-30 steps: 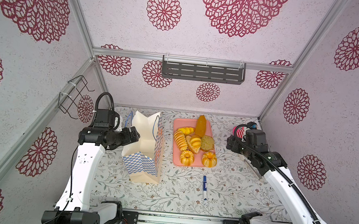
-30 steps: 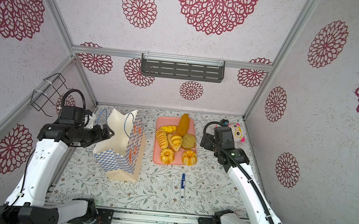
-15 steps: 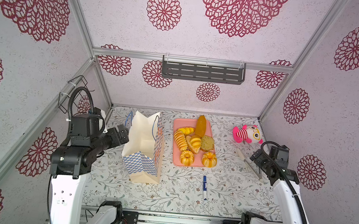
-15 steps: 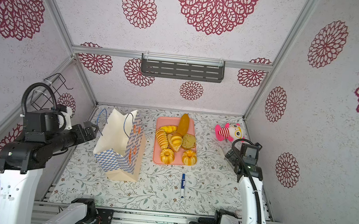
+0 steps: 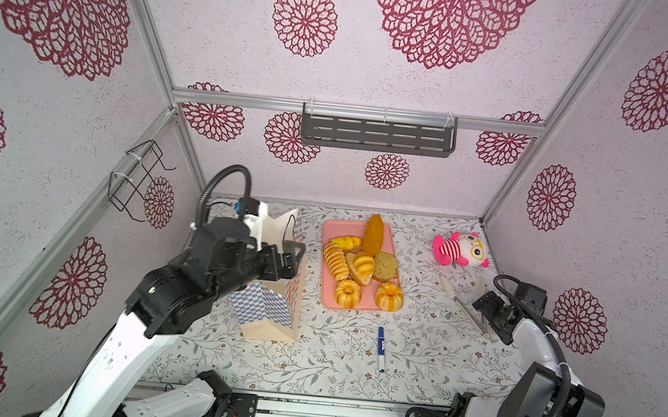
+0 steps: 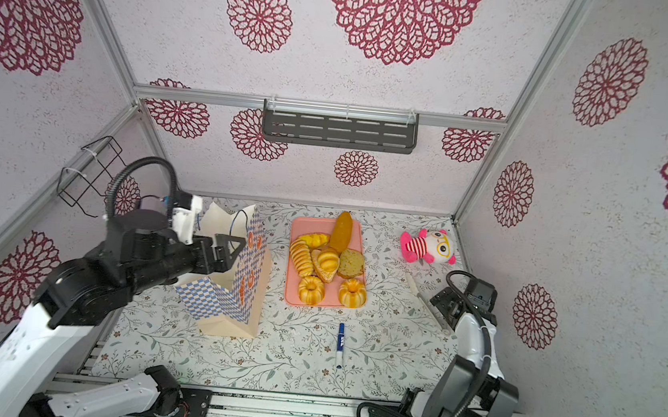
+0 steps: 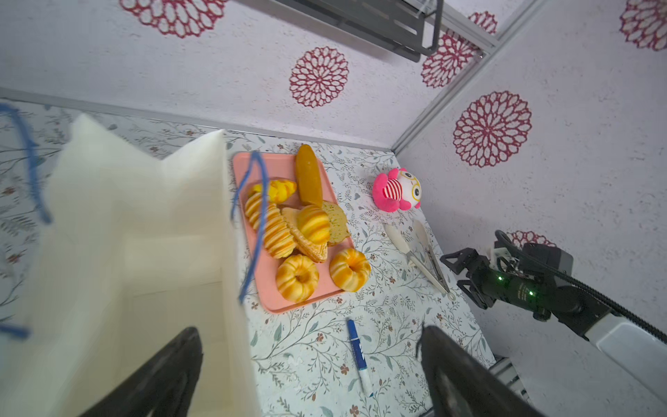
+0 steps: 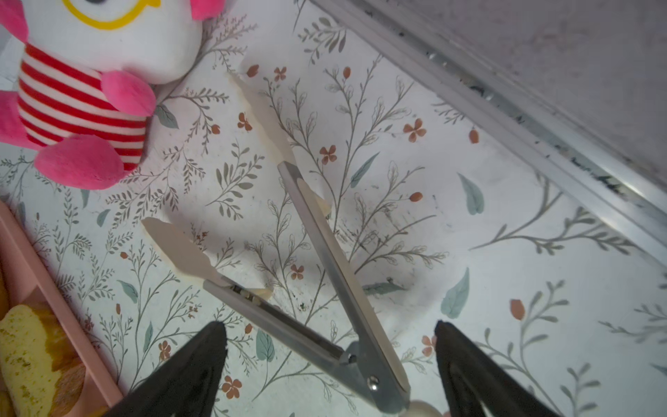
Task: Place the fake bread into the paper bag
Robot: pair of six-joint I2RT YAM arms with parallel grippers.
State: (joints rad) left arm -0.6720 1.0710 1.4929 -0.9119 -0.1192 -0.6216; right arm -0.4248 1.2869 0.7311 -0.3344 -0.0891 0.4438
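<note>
The fake bread (image 5: 362, 264) (image 6: 327, 263), several golden toy pastries, lies heaped on a pink tray (image 5: 326, 296) in both top views. Left of the tray stands the paper bag (image 5: 272, 308) (image 6: 227, 303), mouth up. My left gripper (image 5: 292, 255) (image 6: 232, 250) hovers open over the bag's rim. In the left wrist view the left gripper (image 7: 310, 330) straddles the bag wall (image 7: 144, 216) on the tray side, holding nothing. My right gripper (image 5: 485, 312) (image 8: 328, 325) stands open at the right, low over the hinge end of metal tongs (image 8: 325, 252).
A pink striped plush toy (image 5: 460, 250) lies at the back right, beyond the tongs (image 5: 462, 307). A blue marker (image 5: 381, 348) lies in front of the tray. The bag's blue cord handles (image 7: 252, 224) hang loose at its rim. The right wall is close to the right arm.
The left gripper swung right, from beside the bag to over its rim. The right arm drew back from the tray's right side and came down over the tongs.
</note>
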